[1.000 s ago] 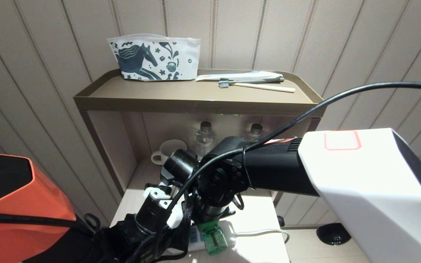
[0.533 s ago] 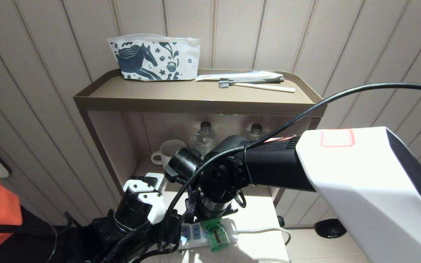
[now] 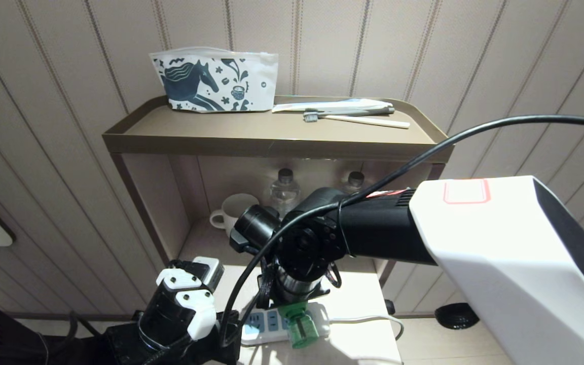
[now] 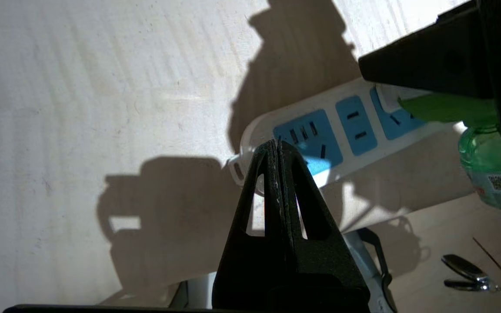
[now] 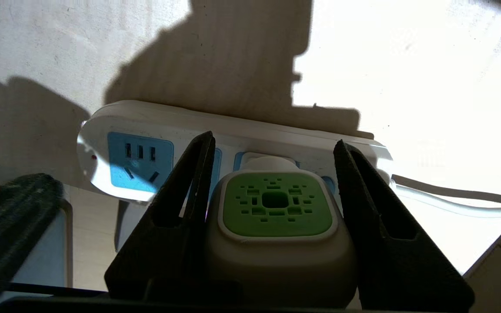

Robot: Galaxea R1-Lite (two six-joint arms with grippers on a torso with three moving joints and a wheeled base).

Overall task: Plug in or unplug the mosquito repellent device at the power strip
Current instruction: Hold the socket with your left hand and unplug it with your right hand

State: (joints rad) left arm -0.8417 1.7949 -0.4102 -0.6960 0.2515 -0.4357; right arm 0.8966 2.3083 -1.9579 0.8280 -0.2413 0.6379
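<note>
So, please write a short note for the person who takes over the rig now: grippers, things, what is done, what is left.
Right gripper: fingers on both sides of the repellent device, gripping its white head.
Left gripper: shut, empty, above the end of the power strip.
The strip lies on the lower shelf. The device stands at its middle sockets, bottle hanging down. Whether the plug is fully seated I cannot tell.
Done: device gripped.
Left: finish plugging or pulling it, then release.

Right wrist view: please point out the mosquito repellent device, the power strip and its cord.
mosquito repellent device (image 5: 275,203), right wrist view, green top patch
power strip (image 5: 140,161), right wrist view, blue socket face
cord (image 5: 450,208), right wrist view, white cable
</note>
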